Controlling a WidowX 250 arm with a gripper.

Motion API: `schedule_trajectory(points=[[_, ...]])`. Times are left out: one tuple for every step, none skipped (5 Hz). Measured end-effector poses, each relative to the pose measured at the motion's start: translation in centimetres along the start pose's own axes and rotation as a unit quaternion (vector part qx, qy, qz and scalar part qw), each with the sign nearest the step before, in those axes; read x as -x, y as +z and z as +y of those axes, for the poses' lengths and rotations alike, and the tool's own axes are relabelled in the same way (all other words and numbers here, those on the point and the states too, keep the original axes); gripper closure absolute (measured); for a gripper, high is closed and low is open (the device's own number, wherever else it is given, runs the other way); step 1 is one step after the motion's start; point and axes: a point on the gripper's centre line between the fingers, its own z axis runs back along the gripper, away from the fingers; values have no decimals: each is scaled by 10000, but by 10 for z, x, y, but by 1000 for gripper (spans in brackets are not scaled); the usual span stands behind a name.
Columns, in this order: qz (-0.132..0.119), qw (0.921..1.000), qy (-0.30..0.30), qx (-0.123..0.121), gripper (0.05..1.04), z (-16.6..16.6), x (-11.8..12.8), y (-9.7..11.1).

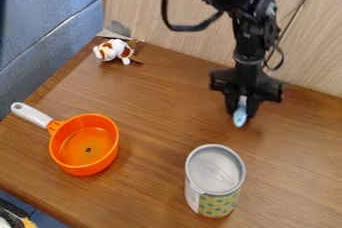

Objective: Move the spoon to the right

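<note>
One can [215, 172]; one pan [85, 144] (orange); one spoon [239, 119] in hand [242, 112].

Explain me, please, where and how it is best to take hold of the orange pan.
I would grip the orange pan by its white handle, coming from above and closing across its narrow width. The handle is slim and sticks out to one side, while the pan itself is wide and round, so probably harder to span.
</note>
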Motion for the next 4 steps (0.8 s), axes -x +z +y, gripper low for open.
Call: schedule_trajectory(points=[[39, 9999, -98, -94, 703, 0, -1, -1], [67, 9991, -20, -414, 406, 0, 2, 0], [80, 9992, -13, -403, 137, 1, 6, 1], [138, 9992, 48, -384, 79, 2, 12, 6]])
